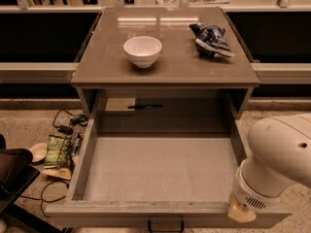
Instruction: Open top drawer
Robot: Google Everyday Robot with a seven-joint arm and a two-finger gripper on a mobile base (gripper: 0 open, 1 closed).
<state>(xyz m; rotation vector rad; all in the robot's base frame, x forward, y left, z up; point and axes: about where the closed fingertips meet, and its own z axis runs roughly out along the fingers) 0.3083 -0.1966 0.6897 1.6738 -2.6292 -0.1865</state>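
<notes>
The top drawer (155,171) stands pulled far out of the grey cabinet (165,69), showing its deep grey inside, with a pale card and a thin black pen at the back. Its small black bar handle (165,225) shows at the bottom edge of the view, on the front panel (121,213). My arm's white wrist (277,164) hangs over the drawer's front right corner. My gripper lies below that wrist, at the drawer front, and is in view.
A white bowl (142,51) and a blue snack bag (211,39) sit on the cabinet top. On the floor at the left lie a green snack bag (57,151), cables (65,125) and a dark object (12,171). Dark shelving runs behind.
</notes>
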